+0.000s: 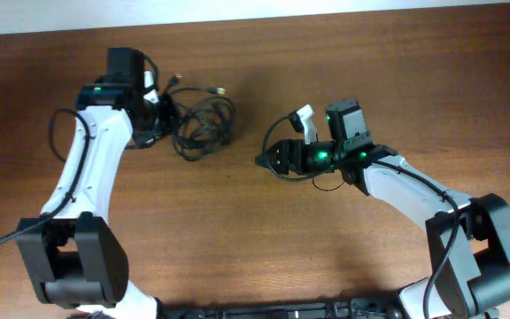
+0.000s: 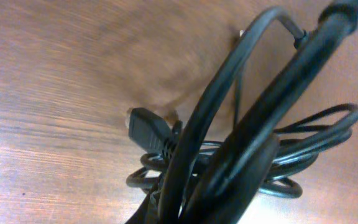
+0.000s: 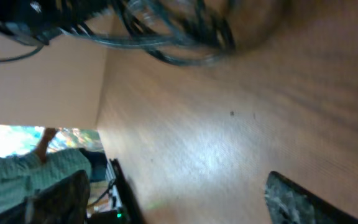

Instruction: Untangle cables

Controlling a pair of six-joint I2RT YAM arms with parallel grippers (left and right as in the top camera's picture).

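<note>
Nearer the robot's base, the right hand (image 1: 264, 160) pointed leftward over the counter (image 1: 237, 239) with its fingers (image 3: 294, 198) spread and holding nothing; the cable bundle (image 1: 204, 126) lay to its left and a little farther back, well apart. Farther back, that bundle sat as a loose dark coil stretched roughly left to right, a plug (image 1: 220, 89) trailing toward the far edge. At its left rim the left hand (image 1: 155, 119) was touching or just beside the loops — plainly the nearer hand for the next pull — though whether it pinched a strand could not be told, cable crowding its wrist view.
</note>
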